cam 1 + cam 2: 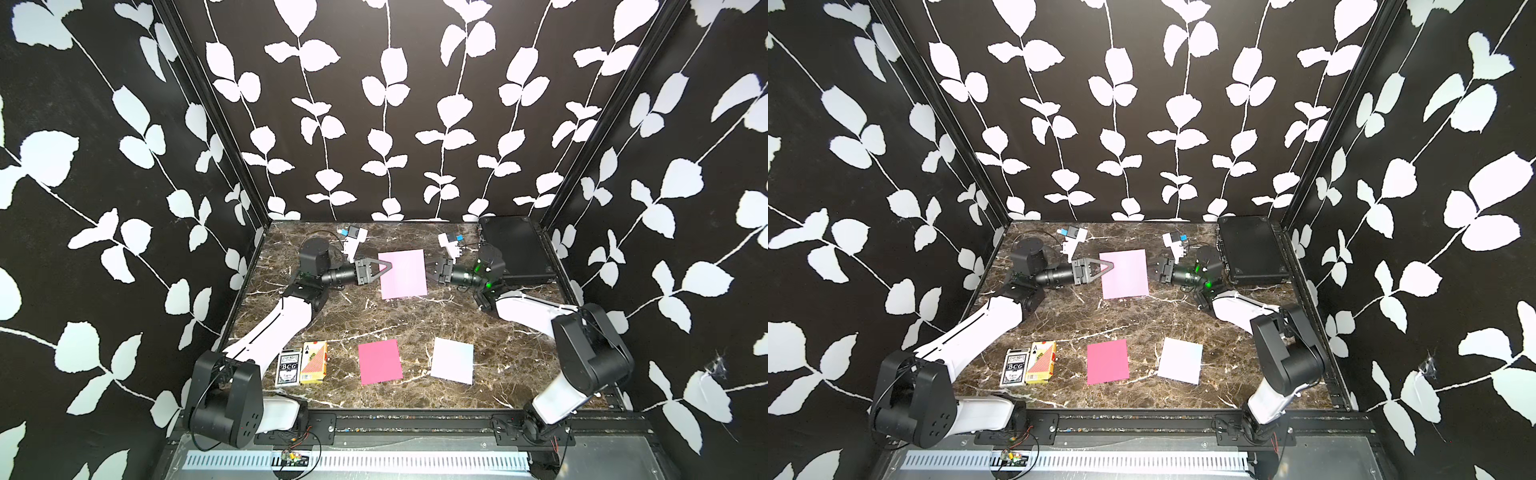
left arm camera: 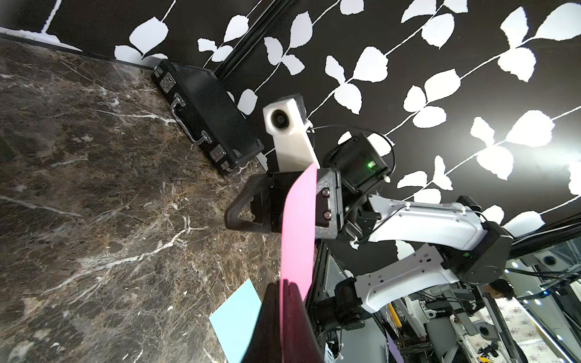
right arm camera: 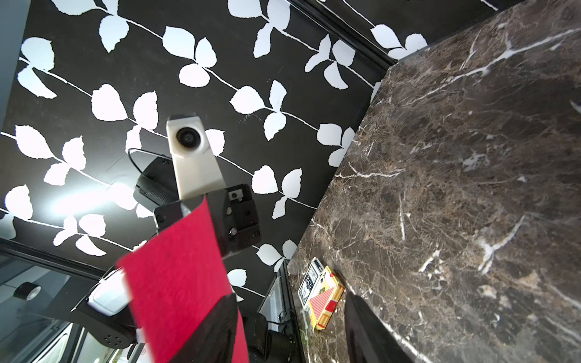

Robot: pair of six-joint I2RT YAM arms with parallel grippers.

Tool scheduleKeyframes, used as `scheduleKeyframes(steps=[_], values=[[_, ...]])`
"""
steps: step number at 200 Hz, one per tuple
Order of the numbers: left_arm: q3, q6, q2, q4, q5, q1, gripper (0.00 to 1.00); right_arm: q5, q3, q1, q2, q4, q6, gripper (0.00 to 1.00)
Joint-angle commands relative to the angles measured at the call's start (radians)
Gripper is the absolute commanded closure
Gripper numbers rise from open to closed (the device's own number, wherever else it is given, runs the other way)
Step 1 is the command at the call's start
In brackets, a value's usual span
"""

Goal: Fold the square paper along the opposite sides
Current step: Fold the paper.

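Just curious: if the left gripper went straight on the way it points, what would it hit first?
Most likely the right gripper, which faces it across the pink paper that the left gripper grips. Exact alignment is hard to judge.

The marble table (image 1: 415,320) bears a black card box (image 1: 289,368) touching an orange card box (image 1: 314,361), a magenta sheet (image 1: 379,361) and a pale sheet (image 1: 452,360) along its front. A black case (image 1: 515,249) lies far back.

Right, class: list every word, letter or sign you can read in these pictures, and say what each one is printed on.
"BCG": on the dark card box.
"A" with a spade sign: on the orange card box.
Smaller print on the dark card box: too small to read.
Nothing else readable.
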Motion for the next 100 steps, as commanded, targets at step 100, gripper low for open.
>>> scheduleKeyframes(steps=[100], values=[[-0.006,0.021,-0.033,0.011,-0.012,-0.001,1.00,0.050,-0.012,0.128,-0.074,0.063,0.028,0.19]])
